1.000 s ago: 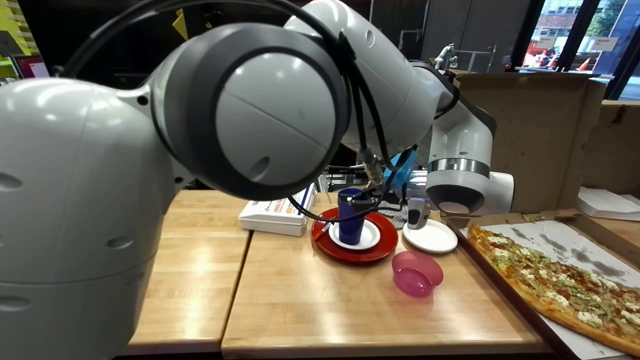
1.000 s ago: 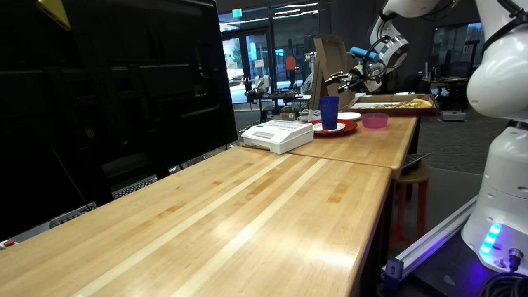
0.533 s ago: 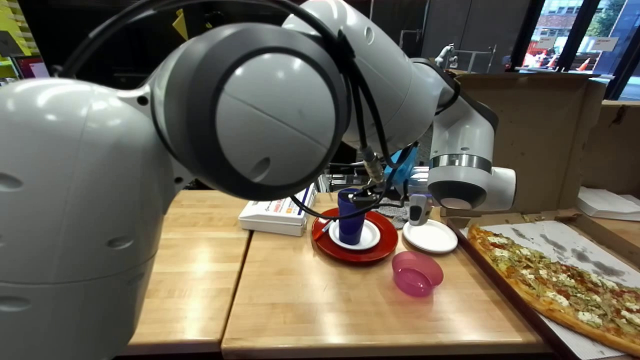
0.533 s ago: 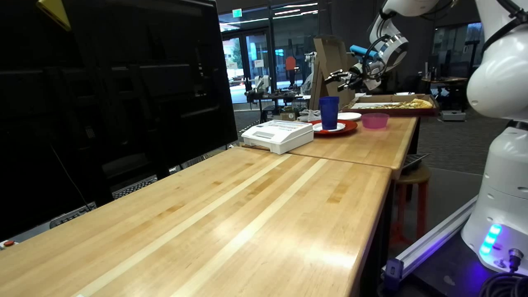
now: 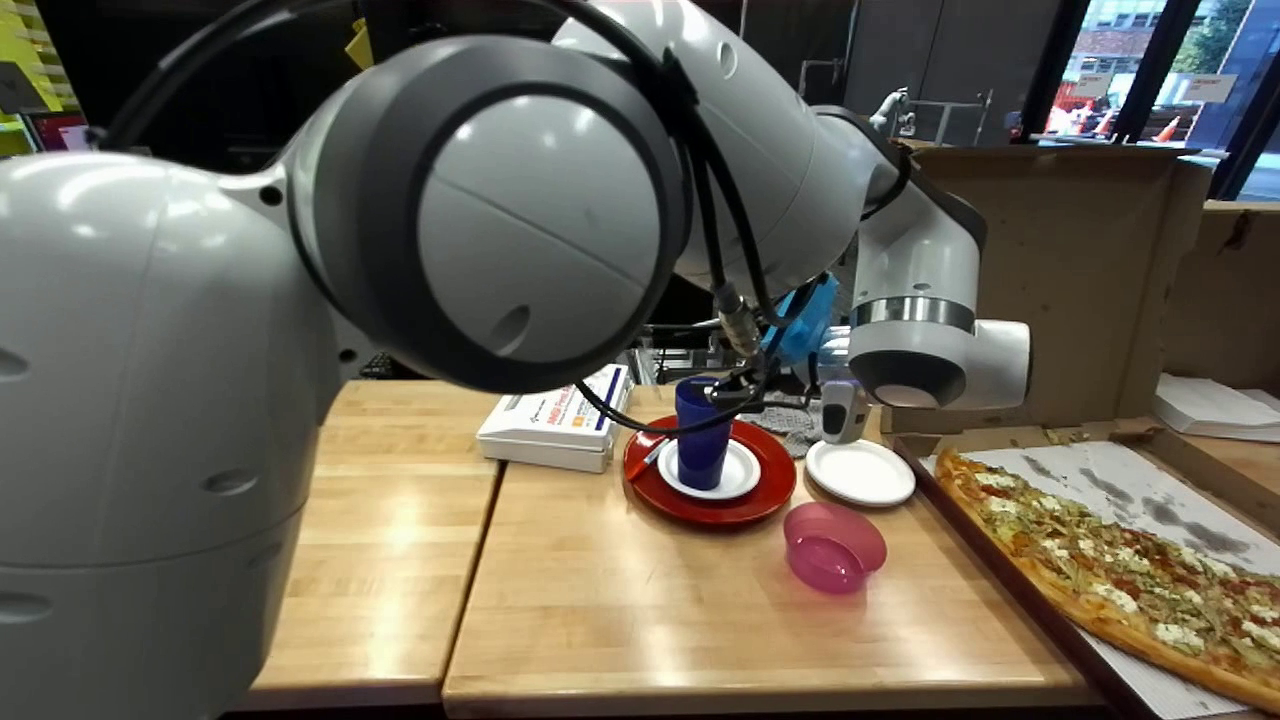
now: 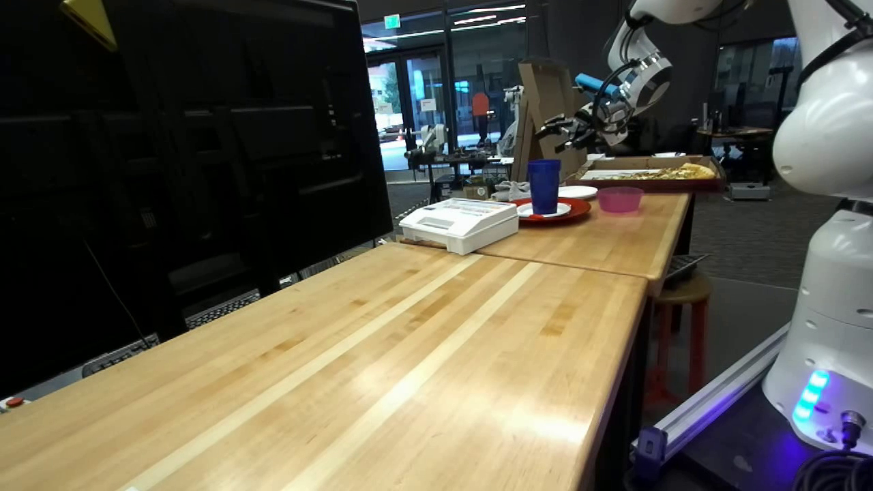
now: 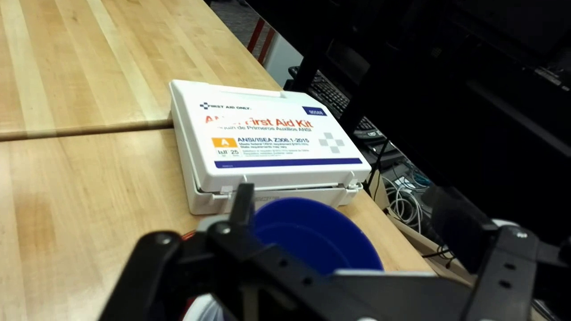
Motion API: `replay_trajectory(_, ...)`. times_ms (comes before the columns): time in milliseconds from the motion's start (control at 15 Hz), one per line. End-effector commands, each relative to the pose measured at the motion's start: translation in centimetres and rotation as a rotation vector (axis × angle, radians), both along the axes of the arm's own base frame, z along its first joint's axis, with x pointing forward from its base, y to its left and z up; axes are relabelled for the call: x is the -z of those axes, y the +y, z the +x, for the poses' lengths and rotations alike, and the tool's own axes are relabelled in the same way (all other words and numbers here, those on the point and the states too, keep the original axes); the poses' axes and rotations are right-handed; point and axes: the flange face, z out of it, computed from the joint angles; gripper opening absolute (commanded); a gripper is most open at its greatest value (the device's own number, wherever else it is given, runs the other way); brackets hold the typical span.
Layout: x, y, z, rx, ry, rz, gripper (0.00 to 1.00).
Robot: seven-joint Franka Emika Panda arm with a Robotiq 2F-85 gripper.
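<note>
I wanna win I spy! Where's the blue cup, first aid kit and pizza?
Blue cup (image 6: 544, 187), in an exterior view: middle of its side.
First aid kit (image 7: 274, 143), in the wrist view: its printed lid.
Pizza (image 5: 1110, 575), in an exterior view: its topped middle.

Table: you can pass low along the robot-side edge, from the seam to the pizza box. Farther in, pink bowl in your way. Toward the far edge: blue cup upright, lower than your gripper; first aid kit across the seam. Raised lid blocks the far corner opposite the seam.
</note>
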Motion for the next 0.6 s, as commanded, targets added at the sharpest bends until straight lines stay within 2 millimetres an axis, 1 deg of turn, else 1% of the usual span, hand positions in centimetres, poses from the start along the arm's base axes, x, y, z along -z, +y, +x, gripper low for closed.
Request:
replay_trajectory(0,-2.0,0.7,-0.9,0.02,-0.023,-0.082,1.0)
replay_trajectory(333,-4.5,1.3,-2.1,0.011,-0.06,-0.163,1.0)
replay_trajectory(533,-5.4,2.0,-3.1,0.004,-0.085,-0.239,1.0)
